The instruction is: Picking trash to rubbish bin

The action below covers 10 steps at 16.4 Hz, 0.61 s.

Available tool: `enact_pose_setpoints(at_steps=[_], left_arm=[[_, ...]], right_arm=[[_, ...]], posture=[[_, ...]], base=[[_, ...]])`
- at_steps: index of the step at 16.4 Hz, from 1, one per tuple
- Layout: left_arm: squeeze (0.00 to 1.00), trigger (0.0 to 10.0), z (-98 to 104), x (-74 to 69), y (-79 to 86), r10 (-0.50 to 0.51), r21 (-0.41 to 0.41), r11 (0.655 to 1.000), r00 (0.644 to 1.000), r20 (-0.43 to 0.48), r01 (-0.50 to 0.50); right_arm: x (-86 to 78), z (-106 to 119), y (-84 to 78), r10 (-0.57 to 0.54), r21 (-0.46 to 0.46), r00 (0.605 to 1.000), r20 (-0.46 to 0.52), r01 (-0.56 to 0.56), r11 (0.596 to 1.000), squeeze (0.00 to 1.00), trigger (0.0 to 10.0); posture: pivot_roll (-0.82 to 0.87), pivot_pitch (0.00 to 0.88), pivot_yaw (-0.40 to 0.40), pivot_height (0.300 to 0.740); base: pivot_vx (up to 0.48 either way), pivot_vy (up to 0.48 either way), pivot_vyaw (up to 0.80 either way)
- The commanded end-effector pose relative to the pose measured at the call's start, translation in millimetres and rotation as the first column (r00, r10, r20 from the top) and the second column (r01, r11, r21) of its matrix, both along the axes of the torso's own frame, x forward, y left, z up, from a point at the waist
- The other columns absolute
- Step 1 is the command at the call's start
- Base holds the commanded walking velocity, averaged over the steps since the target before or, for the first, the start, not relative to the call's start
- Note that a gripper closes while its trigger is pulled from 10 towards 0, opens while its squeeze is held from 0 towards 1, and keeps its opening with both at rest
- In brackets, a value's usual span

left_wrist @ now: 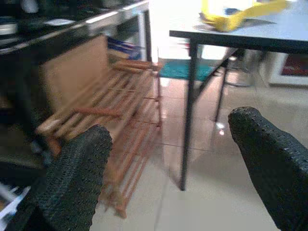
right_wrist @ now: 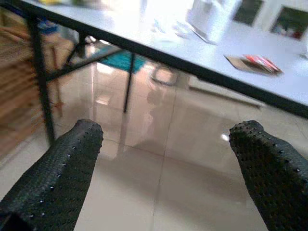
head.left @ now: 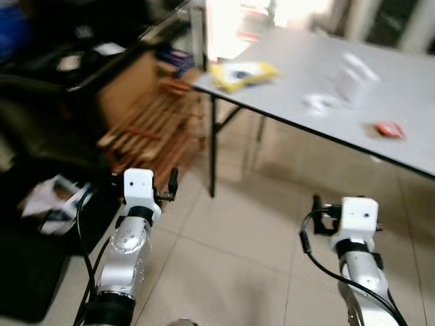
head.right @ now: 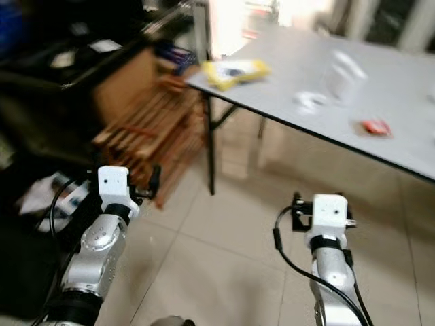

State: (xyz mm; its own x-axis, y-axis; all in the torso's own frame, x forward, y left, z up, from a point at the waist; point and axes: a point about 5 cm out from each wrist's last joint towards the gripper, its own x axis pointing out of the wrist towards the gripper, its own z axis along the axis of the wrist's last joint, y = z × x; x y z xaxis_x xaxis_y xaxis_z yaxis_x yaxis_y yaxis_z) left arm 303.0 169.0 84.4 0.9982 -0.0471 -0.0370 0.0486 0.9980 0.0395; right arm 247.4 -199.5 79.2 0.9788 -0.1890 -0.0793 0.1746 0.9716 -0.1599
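Approach step, judging by the blur: trash lies ahead on the counter [head.left: 408, 88], a red wrapper [head.left: 389, 129] and yellow packet [head.left: 242, 73]. Left end effector [left_wrist: 168, 178] and right end effector [right_wrist: 166, 178] gape wide, empty. Next: close in, then reach.

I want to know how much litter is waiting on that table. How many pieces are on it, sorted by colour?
Yellow: 1, the yellow wrapper near the corner of the table.
White: 3, the white carton, the white scrap beside it and another white item at the right edge of view.
Red: 1, the red packet near the front edge.
Total: 5. The head views are blurred, so smaller bits could be missed.
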Motion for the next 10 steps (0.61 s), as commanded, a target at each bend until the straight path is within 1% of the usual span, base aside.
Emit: enact_pose_setpoints(at_steps=[1,4,10], left_arm=[[0.0,10.0,-1.5,-0.9,0.8,0.003,-0.008,1.0,1.0,-0.014,-0.003],[0.0,10.0,-2.5,-1.2,0.1,0.001,-0.015,1.0,1.0,-0.023,-0.001],[0.0,10.0,-3.3,-0.7,0.6,-0.005,-0.012,1.0,0.999,-0.036,0.005]], right_arm=[[-1.9,-1.5,0.4,0.0,0.003,1.0,-0.004,0.0,1.0,0.0,10.0],[-2.6,-2.6,0.8,-0.003,0.01,1.0,-0.007,0.003,1.0,0.0,10.0],[-2.4,-3.4,1.2,-0.01,0.018,1.0,-0.008,0.01,1.0,0.0,10.0]], posture=[[-0.07,0.074,0.014,0.74],[-0.07,0.077,0.014,0.74],[-0.07,0.078,0.021,0.74]], base=[[0.0,0.0,0.0],[0.0,0.0,0.0],[0.0,0.48,0.0]])
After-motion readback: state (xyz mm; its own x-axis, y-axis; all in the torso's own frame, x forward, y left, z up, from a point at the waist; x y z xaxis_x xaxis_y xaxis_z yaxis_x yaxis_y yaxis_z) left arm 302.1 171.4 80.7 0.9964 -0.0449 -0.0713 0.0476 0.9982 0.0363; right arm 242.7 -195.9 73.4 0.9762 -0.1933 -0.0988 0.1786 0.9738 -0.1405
